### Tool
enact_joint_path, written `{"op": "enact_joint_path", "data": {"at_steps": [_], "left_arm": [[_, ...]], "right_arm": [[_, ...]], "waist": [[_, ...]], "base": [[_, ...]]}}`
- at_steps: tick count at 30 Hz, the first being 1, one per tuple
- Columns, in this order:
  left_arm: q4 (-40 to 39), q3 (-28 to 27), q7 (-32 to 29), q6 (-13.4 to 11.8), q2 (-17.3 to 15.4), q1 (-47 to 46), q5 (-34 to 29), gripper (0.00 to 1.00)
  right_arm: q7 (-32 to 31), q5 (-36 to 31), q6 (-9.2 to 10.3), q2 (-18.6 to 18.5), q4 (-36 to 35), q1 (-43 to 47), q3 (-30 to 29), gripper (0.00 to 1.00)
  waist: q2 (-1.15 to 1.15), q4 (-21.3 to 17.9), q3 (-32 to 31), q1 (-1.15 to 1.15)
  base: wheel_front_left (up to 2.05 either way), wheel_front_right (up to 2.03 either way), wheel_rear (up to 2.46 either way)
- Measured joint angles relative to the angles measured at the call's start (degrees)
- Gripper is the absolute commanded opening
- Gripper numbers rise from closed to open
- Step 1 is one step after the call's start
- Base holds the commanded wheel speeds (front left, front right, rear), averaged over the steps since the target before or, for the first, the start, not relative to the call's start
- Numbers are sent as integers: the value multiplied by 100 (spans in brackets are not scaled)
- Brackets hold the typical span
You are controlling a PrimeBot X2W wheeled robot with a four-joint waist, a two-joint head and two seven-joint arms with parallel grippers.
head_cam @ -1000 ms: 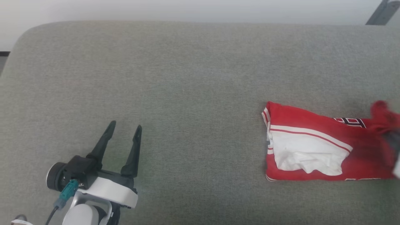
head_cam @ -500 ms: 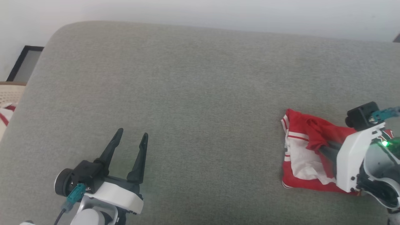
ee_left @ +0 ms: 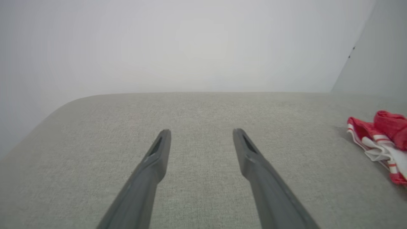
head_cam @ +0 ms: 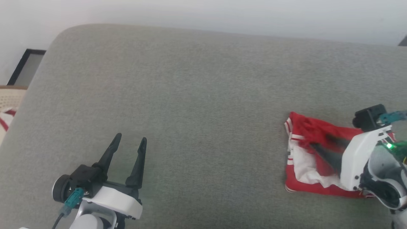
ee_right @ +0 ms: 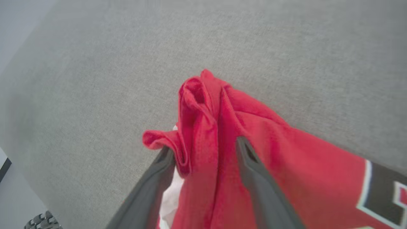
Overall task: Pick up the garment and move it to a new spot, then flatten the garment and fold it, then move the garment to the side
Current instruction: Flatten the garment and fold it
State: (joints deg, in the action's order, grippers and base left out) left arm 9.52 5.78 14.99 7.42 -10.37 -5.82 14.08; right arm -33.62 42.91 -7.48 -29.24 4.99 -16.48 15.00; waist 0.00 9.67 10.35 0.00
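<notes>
The garment (head_cam: pixel 302 165), a red jersey with white panels and striped trim, lies bunched at the right of the grey cushion. My right gripper (head_cam: pixel 319 141) lies over it, open, its fingers spread. In the right wrist view a rumpled red fold of the garment (ee_right: pixel 203 105) sits between the fingers of that gripper (ee_right: pixel 204 144), and a dark print with a white outline shows at the lower right. My left gripper (head_cam: pixel 131 137) is open and holds nothing at the lower left, far from the cloth. From the left gripper (ee_left: pixel 200 132) the garment (ee_left: pixel 381 140) appears at the far right.
A broad grey cushioned surface (head_cam: pixel 203 95) carries everything, with a pale wall behind it. Past its rounded left edge stand a dark-framed panel (head_cam: pixel 27 63) and a woven beige thing with a red stripe (head_cam: pixel 6 108). Bare cushion lies between the two grippers.
The right gripper carried the garment's right part over to the left, doubling it over. Since half a second ago its fingers have spread and the red fold has sunk. The camera has shifted.
</notes>
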Motion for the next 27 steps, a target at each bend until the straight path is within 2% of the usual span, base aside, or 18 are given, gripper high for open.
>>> {"op": "enact_joint_path", "data": {"at_steps": [6,16,23,27], "left_arm": [[63,-3,0,-1,-52,62,59,100],[399,-10,0,0,-38,101,359,100],[450,-232,0,0,-16,396,398,100],[314,-369,0,0,-20,629,391,100]], "right_arm": [[868,73,0,-200,218,-88,-89,100],[2784,267,0,-269,1414,-142,0,100],[4356,-154,0,-104,2082,-158,185,100],[4775,-546,0,5,2193,44,82,100]], "waist": [[0,-282,-140,0],[0,-734,-449,0],[0,-981,-765,0],[0,-1051,-937,0]], "base": [[0,0,0],[0,0,0],[0,0,0],[0,0,0]]}}
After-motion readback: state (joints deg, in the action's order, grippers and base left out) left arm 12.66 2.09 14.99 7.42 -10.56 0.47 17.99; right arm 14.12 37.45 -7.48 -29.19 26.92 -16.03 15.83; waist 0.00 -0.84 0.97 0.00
